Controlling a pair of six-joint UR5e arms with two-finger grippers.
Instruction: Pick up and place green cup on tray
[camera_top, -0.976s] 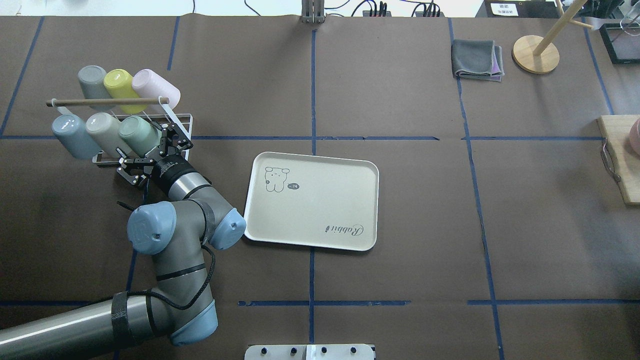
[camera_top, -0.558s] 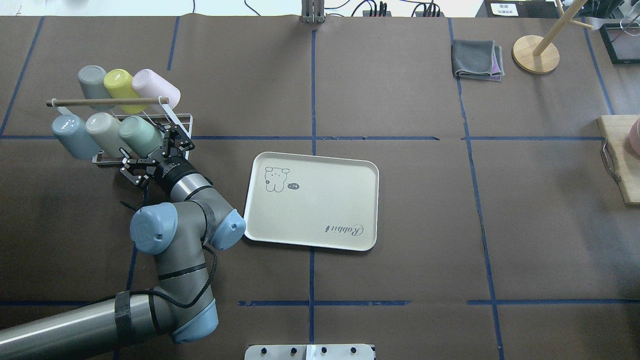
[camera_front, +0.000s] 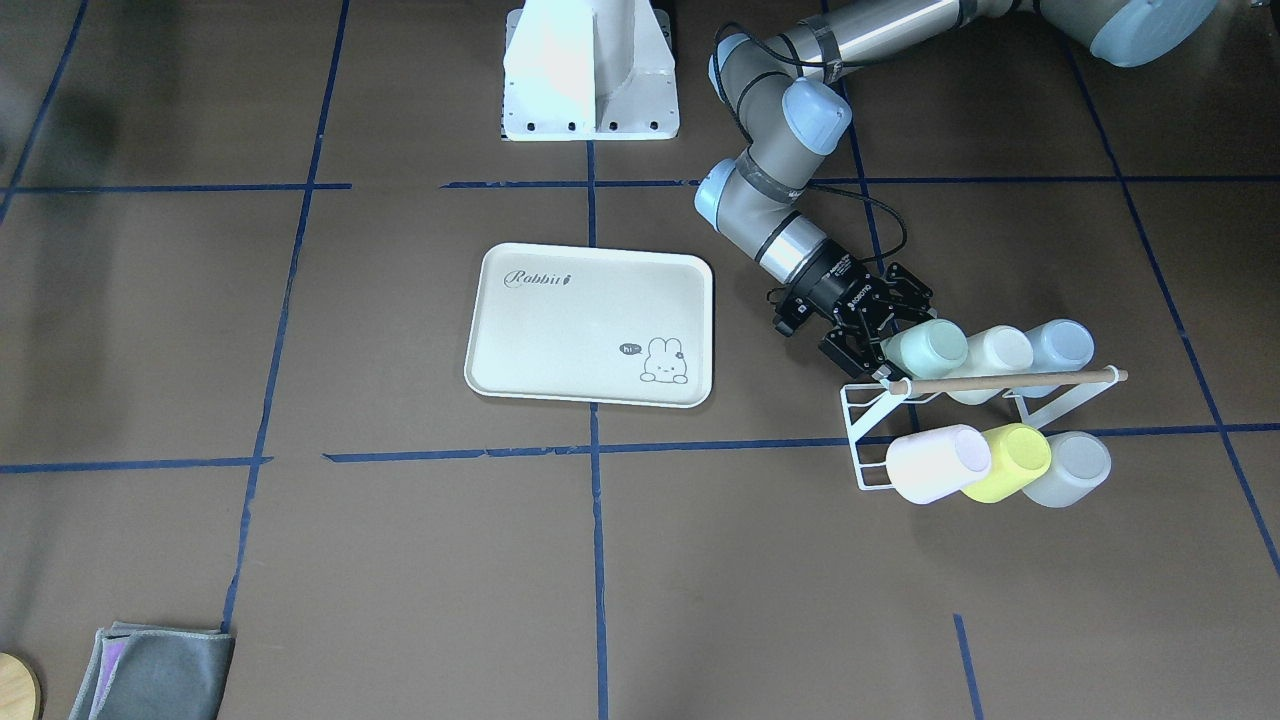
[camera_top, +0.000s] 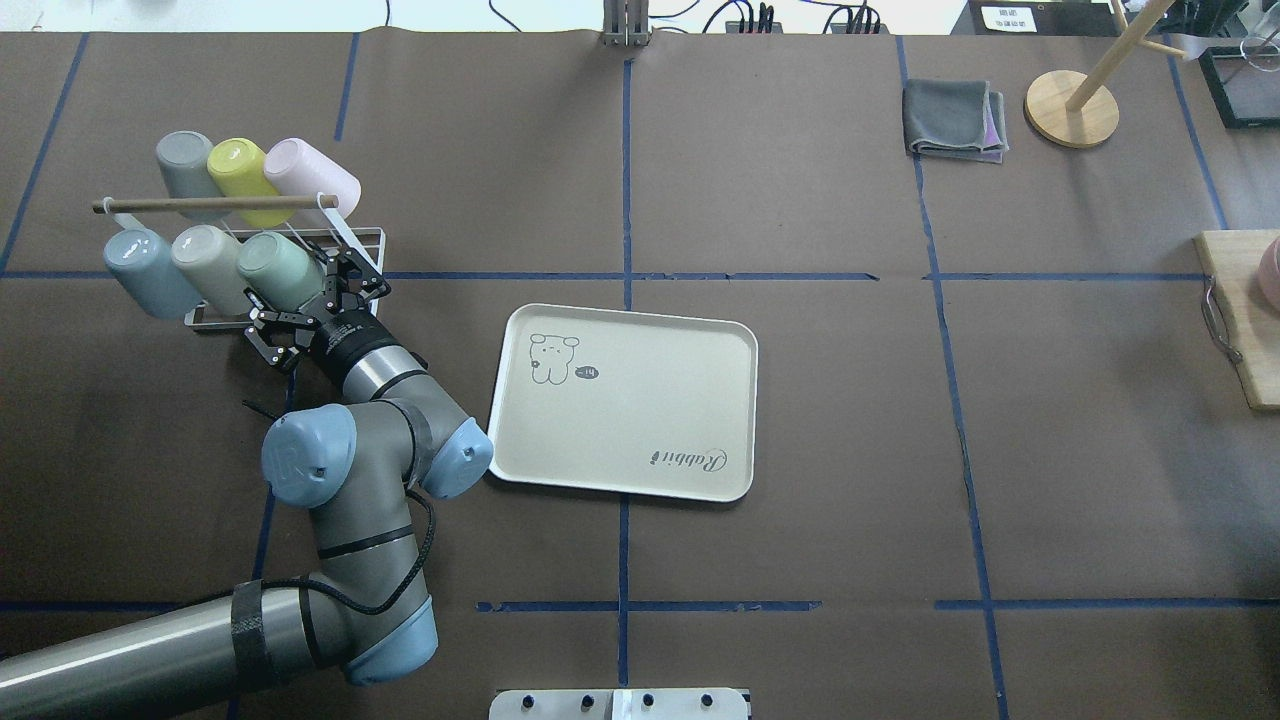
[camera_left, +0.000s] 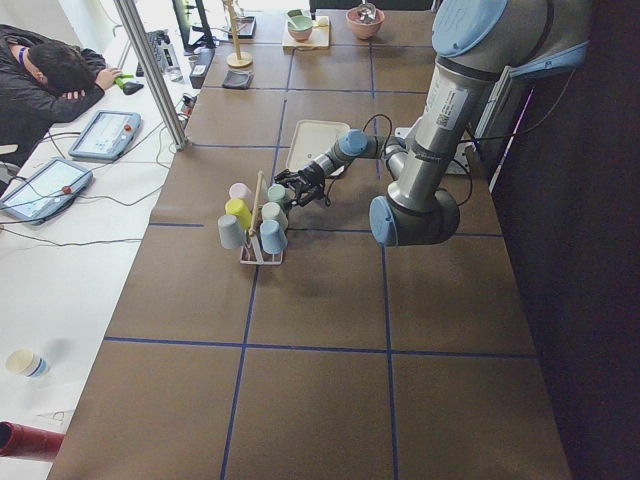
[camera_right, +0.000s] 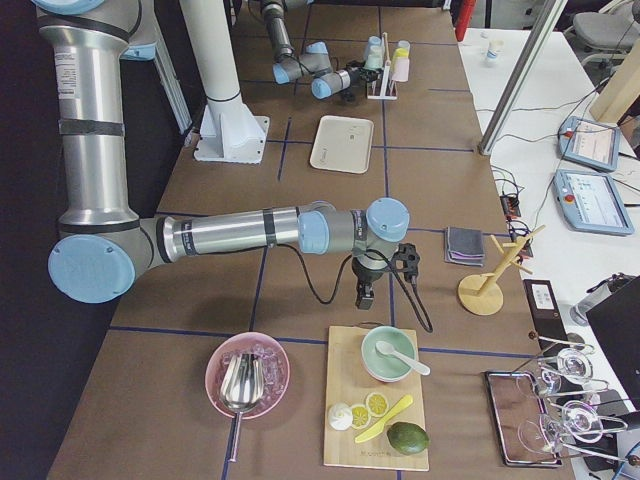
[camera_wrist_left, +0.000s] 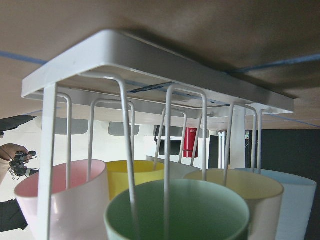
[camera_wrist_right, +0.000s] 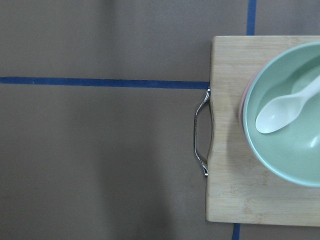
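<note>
Green cup (camera_top: 278, 272) hangs upside down, tilted, on a peg of the white wire rack (camera_top: 362, 246), mouth turned down toward the rack's base; it is the end cup of its row, with a beige cup (camera_top: 205, 256) touching or nearly touching its far flank. That pincer is released, its fingers splayed wide to either side of the cup's rim but not yet gripping it; the left wrist view looks at a slant into the mouth, with the rack's wires crossing in front. Tray (camera_top: 620, 400) sits behind the pincer and off to the wrist's side, well apart from the rack.

To do the grasp well, I judge the fingers should slide further along the cup's wall before clenching, since a hold at the lip of a smooth tapered tumbler may slip; one finger must pass between this cup and its beige neighbour without nudging it; the pull should then run back along the peg's line, not sideways, or the light rack may drag or tip. Right pincer (camera_right: 362, 298) hangs near a wooden board (camera_right: 375, 400), released.
</note>
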